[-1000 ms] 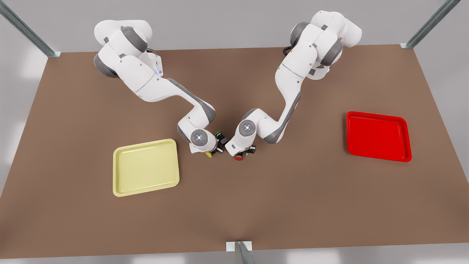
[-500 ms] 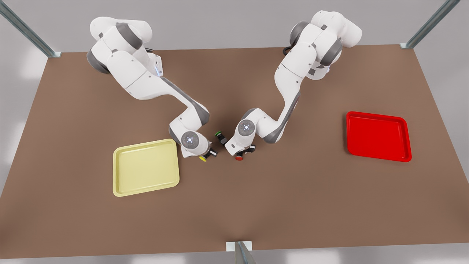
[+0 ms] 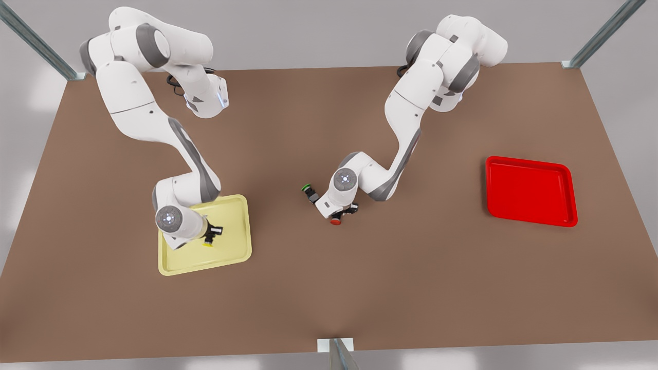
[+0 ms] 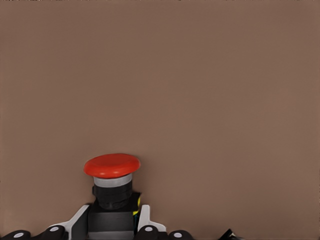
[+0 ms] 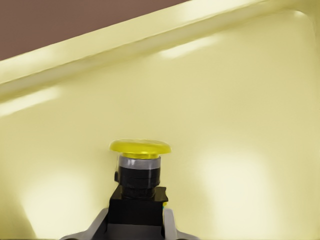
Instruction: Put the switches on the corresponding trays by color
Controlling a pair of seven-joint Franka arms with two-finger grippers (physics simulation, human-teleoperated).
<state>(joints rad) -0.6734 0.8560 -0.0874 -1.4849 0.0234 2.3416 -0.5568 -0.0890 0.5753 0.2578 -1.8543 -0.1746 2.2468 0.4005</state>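
— What sort of place is this?

— A bare robot test cell, rendered in a simulator. A flat brown table [image 3: 329,288] sits against plain grey surroundings, with metal frame struts [image 3: 36,43] at the corners.

— Anything homely?

— No. Two white arms [image 3: 411,113] are mounted at the far edge (no clutter, just coloured trays [image 3: 529,191]), all evenly lit and smooth.

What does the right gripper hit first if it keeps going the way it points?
Likely the floor of the pale yellow tray. The right gripper holds the yellow-capped switch sideways over it, so the switch's side or the fingertips would touch first; the gap is hard to judge.
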